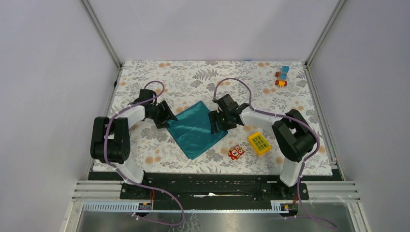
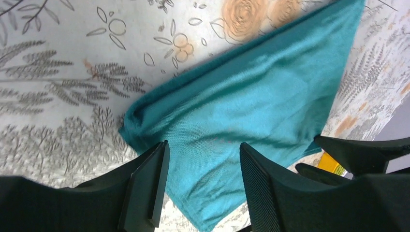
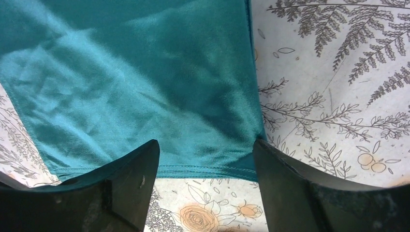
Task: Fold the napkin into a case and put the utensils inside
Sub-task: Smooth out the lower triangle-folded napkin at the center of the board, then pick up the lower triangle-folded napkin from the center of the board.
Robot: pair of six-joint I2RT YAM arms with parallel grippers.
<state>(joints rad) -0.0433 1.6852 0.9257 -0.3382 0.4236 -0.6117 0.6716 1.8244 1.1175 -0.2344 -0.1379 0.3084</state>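
Note:
The teal napkin (image 1: 196, 128) lies folded flat in the middle of the floral table, a diamond shape seen from above. My left gripper (image 1: 168, 118) is open at its left corner; in the left wrist view the napkin (image 2: 251, 106) lies between and beyond the open fingers (image 2: 150, 183). My right gripper (image 1: 213, 123) is open at the napkin's right edge; in the right wrist view the hemmed edge of the napkin (image 3: 145, 87) lies between the open fingers (image 3: 285, 188). Neither holds the cloth. No utensils and no finished case are in view.
A small red owl toy (image 1: 236, 152) and a yellow gridded block (image 1: 259, 143) sit just right of the napkin's lower part. A small blue and orange toy (image 1: 282, 76) stands at the far right of the table.

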